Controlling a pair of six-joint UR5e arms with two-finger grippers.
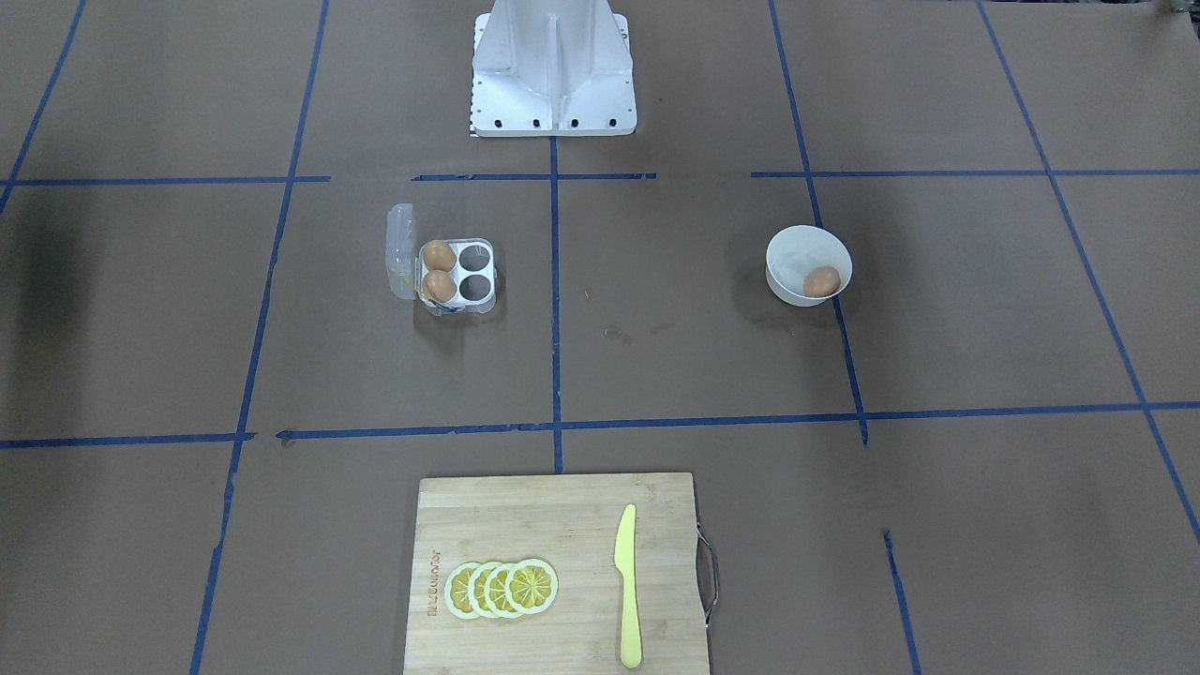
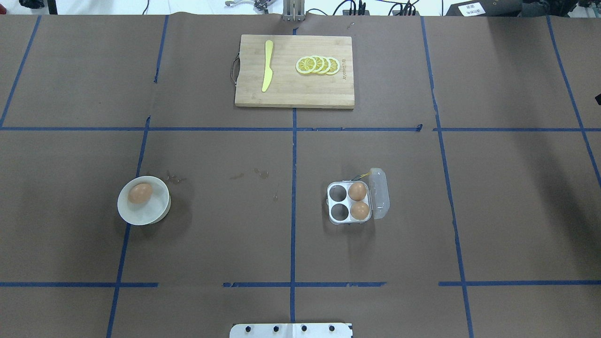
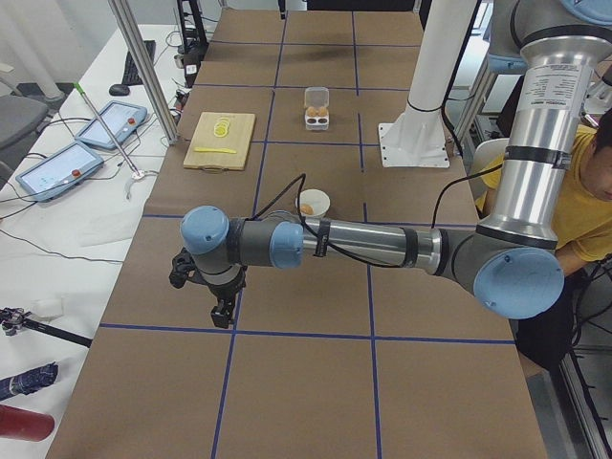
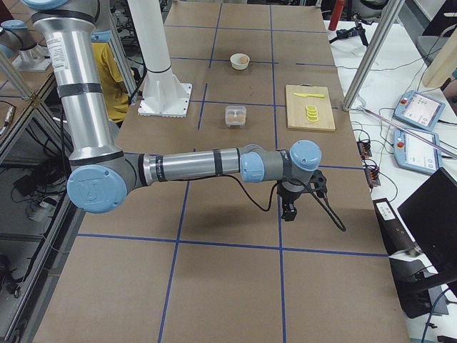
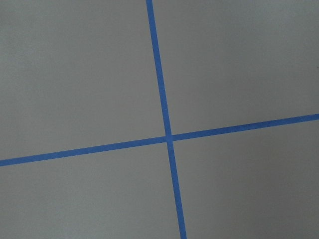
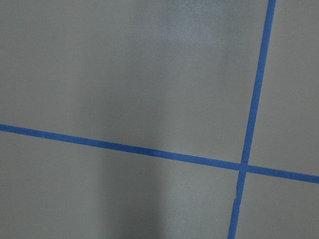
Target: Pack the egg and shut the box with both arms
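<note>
The loose brown egg (image 1: 821, 281) lies in a white bowl (image 1: 792, 248); it shows too in the overhead view (image 2: 140, 193). The clear four-cell box (image 1: 457, 273) (image 2: 348, 201) stands open, its lid (image 2: 379, 193) folded back, with two brown eggs (image 2: 357, 191) in the cells next to the lid and two cells bare. My left gripper (image 3: 222, 311) and right gripper (image 4: 288, 212) hang over bare table near its two ends, far from egg and box. I cannot tell whether they are open or shut. Both wrist views show only paper and blue tape.
A wooden cutting board (image 1: 525, 534) with lemon slices (image 1: 502, 588) and a yellow knife (image 1: 626, 581) lies at the table's far side. The white fixed base (image 1: 553, 70) stands at the robot's side. A person in yellow (image 3: 583, 210) sits beside the left arm.
</note>
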